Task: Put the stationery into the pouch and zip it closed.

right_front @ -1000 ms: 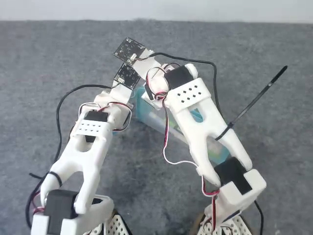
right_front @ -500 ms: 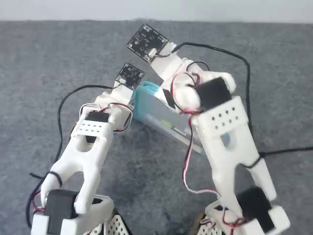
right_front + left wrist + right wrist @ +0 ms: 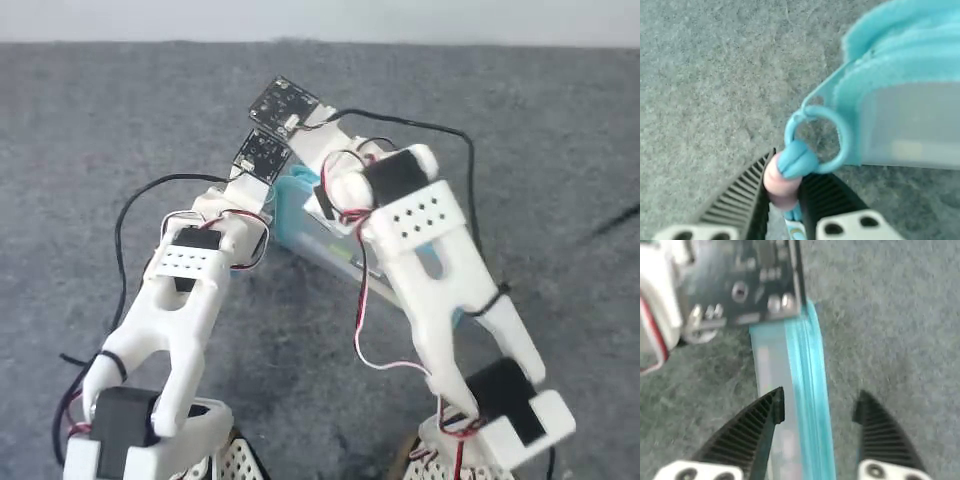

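Soft, even light from above fills the high view, bright but without glare. We see the grey carpet (image 3: 80, 130) evenly lit, a pale strip (image 3: 320, 20) along the far edge brightest, and only faint, soft-edged shadows under the two white arms (image 3: 180, 310). In the left wrist view, the turquoise pouch (image 3: 900, 100) is reasonably sharp, as is the pull tab (image 3: 795, 160) pinched in the left gripper (image 3: 785, 174). In the right wrist view, we find a circuit board (image 3: 755, 275) and the pouch blurred.
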`<state>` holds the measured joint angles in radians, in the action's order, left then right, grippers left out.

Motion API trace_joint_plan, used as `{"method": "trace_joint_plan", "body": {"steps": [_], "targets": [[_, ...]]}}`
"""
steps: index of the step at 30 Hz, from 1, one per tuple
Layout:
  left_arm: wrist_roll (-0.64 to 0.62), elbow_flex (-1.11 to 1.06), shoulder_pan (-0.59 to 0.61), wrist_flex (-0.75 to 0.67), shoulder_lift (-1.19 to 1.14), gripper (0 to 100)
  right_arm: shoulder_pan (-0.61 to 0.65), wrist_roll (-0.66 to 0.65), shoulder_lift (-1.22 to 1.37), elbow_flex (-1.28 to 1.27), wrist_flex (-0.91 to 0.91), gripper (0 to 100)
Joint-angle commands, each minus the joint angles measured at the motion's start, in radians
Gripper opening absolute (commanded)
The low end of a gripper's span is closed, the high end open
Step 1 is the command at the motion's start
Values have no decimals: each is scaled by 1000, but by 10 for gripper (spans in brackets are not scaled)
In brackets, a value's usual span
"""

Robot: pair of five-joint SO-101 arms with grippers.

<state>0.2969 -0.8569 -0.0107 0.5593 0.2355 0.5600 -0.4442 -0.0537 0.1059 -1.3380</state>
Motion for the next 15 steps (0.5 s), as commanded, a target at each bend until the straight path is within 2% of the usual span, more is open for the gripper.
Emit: {"method": "trace_joint_plan", "body": {"steps": [1,15], "targets": [[-9,13,2,9,6,10,7,12,25,9,77,255],[-8,8,2,11,6,10,5,6,139,3,202,255]]}}
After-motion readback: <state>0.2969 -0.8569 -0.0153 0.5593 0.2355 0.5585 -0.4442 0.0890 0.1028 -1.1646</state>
